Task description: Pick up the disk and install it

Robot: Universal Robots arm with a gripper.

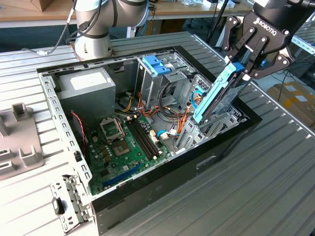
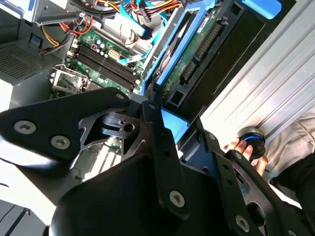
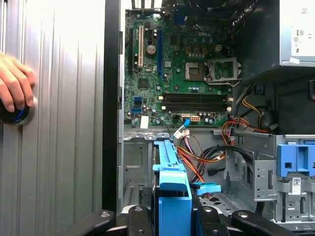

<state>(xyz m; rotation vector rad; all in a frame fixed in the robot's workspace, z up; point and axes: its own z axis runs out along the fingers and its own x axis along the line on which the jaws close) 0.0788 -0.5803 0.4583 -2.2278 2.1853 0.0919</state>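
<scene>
The disk is a flat metal drive in a light-blue carrier. It hangs steeply tilted over the open computer case, near the wall at the exterior view's right. Its lower end reaches down among the metal bay brackets there. My gripper is shut on the disk's upper blue end. In the second wrist view the black fingers clamp a blue tab, and the disk's connector edge points into the case. In the first wrist view the disk's blue edge runs away from my gripper toward the green motherboard.
Inside the case are a grey power-supply box, a metal cage with blue handles and loose orange and blue cables. A person's hand rests on a round black knob on the ribbed table. A grey fixture lies at the exterior view's left.
</scene>
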